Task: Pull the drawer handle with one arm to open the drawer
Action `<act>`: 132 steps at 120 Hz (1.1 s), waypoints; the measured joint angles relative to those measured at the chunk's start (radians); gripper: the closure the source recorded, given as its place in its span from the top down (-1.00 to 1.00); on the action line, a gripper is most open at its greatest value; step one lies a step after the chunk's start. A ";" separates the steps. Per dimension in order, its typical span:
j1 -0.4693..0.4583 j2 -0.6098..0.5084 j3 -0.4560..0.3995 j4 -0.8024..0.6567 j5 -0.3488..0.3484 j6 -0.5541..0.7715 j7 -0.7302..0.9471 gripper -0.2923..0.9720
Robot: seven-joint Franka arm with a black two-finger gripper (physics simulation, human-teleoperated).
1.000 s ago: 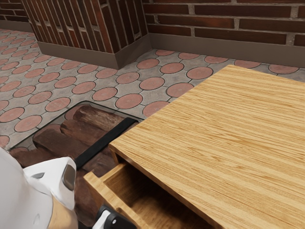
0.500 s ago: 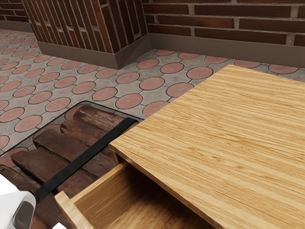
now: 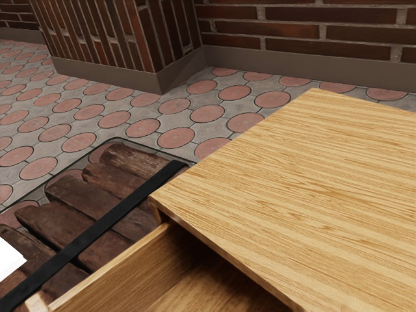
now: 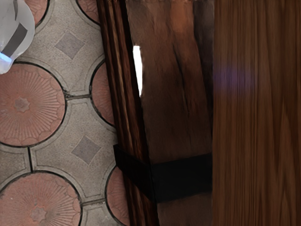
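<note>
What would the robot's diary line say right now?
drawer: open, pulled out from under tabletop | floor beside it: dark planks, black strap across them

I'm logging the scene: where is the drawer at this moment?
In the exterior view the drawer sits at the lower left, pulled out from under the wooden tabletop, beside the dark planks crossed by a black strap.

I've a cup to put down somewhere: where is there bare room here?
The wooden tabletop is bare throughout, from the open drawer back toward the brick wall. The drawer's visible inside looks bare too. Tiled floor lies free between wall and dark strapped planks. It is tight where those planks crowd the table's corner.
</note>
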 joint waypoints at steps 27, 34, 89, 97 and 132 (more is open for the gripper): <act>-0.021 -0.048 0.006 -0.033 -0.007 -0.027 -0.019 0.52; -0.022 -0.048 0.008 -0.032 -0.009 -0.030 -0.022 0.52; -0.018 -0.046 0.025 -0.015 0.008 -0.005 -0.038 0.51; -0.019 -0.045 0.028 -0.006 0.018 0.005 -0.039 0.51; -0.014 -0.041 0.041 0.021 0.046 0.021 -0.045 0.53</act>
